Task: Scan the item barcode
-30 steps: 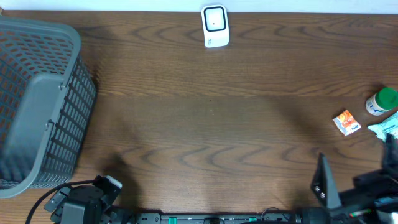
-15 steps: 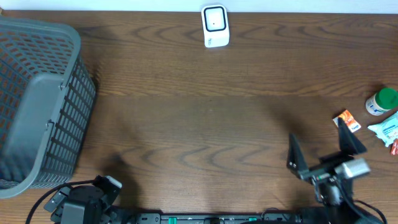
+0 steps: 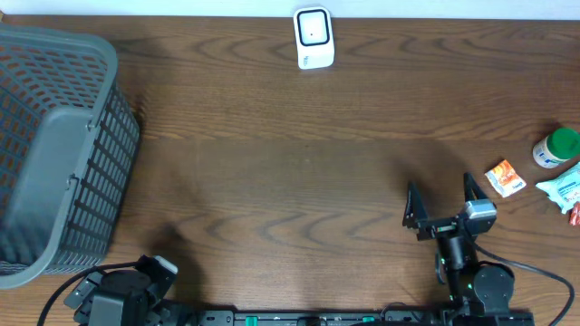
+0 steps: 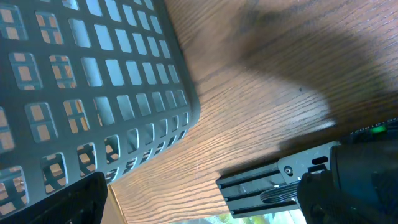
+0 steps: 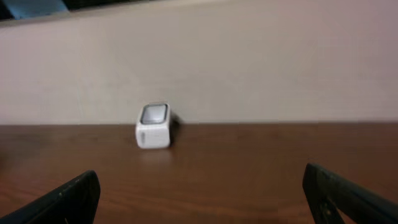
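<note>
Table (image 3: 299, 163) of dark wood fills the overhead view, with a pale wall (image 5: 249, 56) behind its far edge. Basket (image 3: 54, 145), grey plastic mesh, takes up the far-left corner; in the left wrist view its lattice side is close by, standing on the wood.

Right arm (image 3: 476, 285) reaches in from the near edge right of centre. The right fingers (image 3: 412, 206) stand wide apart with nothing between them, pointing toward the far edge. Left arm (image 3: 118, 299) sits folded at the near-left corner, just near of the basket. The left fingers (image 4: 68, 202) are also spread wide and empty, showing only as dark tips in the bottom corners of the wrist view.

Scanner (image 3: 314, 38), a small white block, stands at the far edge a little right of centre, its long axis running near to far and its dark window facing up. The right wrist camera looks straight across the bare wood at it, well apart from the fingers.

Items lie in a loose group at the right edge, all clear of the right fingers. Bottle (image 3: 555, 148), white with a green cap, is farthest. Pack (image 3: 562, 187), pale blue and white, lies near of it and is partly cut off by the frame. Packet (image 3: 505, 177), orange and white, lies flat just left of both, its long axis slanting from far-left to near-right, orange end toward the far left. No barcode can be made out.
</note>
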You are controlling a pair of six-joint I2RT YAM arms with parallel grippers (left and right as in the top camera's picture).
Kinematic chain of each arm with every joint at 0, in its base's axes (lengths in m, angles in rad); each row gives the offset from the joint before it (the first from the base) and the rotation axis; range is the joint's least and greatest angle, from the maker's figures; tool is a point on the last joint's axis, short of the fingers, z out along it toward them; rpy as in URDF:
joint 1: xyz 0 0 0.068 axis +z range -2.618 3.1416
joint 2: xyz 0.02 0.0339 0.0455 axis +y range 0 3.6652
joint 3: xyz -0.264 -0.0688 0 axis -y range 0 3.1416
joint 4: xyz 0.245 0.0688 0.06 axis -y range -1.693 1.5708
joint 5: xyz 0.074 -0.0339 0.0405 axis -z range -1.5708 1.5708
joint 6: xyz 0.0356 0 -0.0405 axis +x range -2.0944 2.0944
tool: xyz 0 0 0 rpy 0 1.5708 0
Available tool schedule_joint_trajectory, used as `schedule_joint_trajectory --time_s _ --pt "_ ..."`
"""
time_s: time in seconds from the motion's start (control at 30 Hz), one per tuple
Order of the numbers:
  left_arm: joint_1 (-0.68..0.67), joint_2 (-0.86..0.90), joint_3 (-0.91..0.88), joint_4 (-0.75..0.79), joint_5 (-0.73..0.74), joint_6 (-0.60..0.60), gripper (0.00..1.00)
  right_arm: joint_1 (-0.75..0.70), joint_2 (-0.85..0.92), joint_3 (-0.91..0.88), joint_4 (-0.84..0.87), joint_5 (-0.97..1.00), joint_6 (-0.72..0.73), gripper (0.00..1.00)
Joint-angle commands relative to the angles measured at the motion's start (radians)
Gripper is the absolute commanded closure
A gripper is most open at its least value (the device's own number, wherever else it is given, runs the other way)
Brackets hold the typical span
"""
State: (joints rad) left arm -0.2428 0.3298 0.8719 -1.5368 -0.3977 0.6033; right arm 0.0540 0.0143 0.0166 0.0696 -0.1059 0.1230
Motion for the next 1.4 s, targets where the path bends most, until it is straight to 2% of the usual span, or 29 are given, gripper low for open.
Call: schedule_joint_trajectory --time_s 0.0,0.1,1.13,1.37 --pt "0.004 -0.005 0.009 0.001 -0.006 -0.002 0.02 0.006 -0.009 -0.011 -0.04 0.036 0.041 0.01" --pt "0.004 -0.005 0.009 0.001 -0.006 -0.002 0.02 0.006 -0.009 -0.011 -0.139 0.037 0.041 0.01" --pt "0.004 -0.005 0.009 0.0 -0.006 -0.002 0.02 0.006 -0.008 -0.011 -0.14 0.037 0.041 0.01" --pt "0.012 -0.055 0.009 0.0 -0.006 -0.002 0.02 0.006 -0.008 -0.011 -0.14 0.037 0.041 0.01"
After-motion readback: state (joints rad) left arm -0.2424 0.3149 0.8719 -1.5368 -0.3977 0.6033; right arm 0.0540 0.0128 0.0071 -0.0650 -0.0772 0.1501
